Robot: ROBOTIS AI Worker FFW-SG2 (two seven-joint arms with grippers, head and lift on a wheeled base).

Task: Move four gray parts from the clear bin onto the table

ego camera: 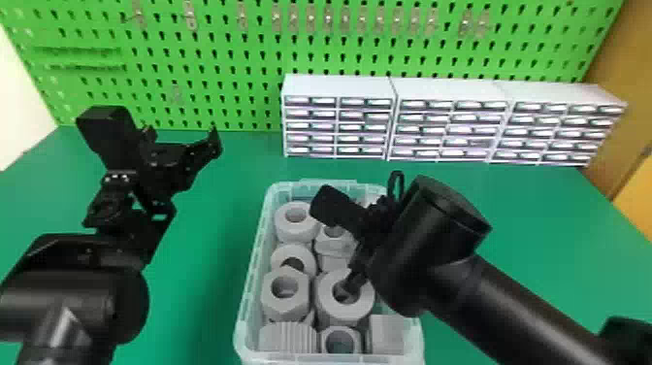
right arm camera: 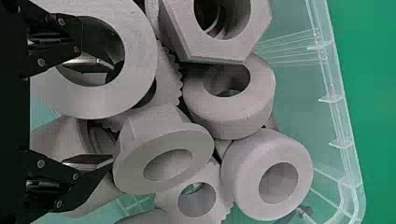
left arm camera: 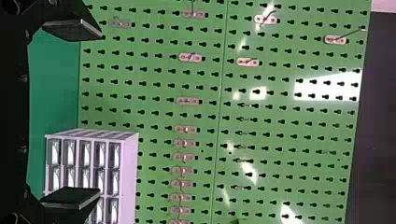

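a bright green pegboard (ego camera: 218,58) stands along the far side of the green table (ego camera: 543,208), dotted with rows of dark keyhole slots. small metal hooks (ego camera: 190,17) run across it. three pale drawer cabinets (ego camera: 334,82) sit side by side on the table in front of the board, toward the right, each with five rows of small drawers. to the left is a pale, brightly lit wall (ego camera: 14,107); to the right, a brown surface (ego camera: 630,82) that looks like wood. the left wrist view shows white patches of glare (left arm camera: 327,88) on the pegboard, a thin seam (left arm camera: 218,116) across it and a dark area (left arm camera: 383,116) past its edge.
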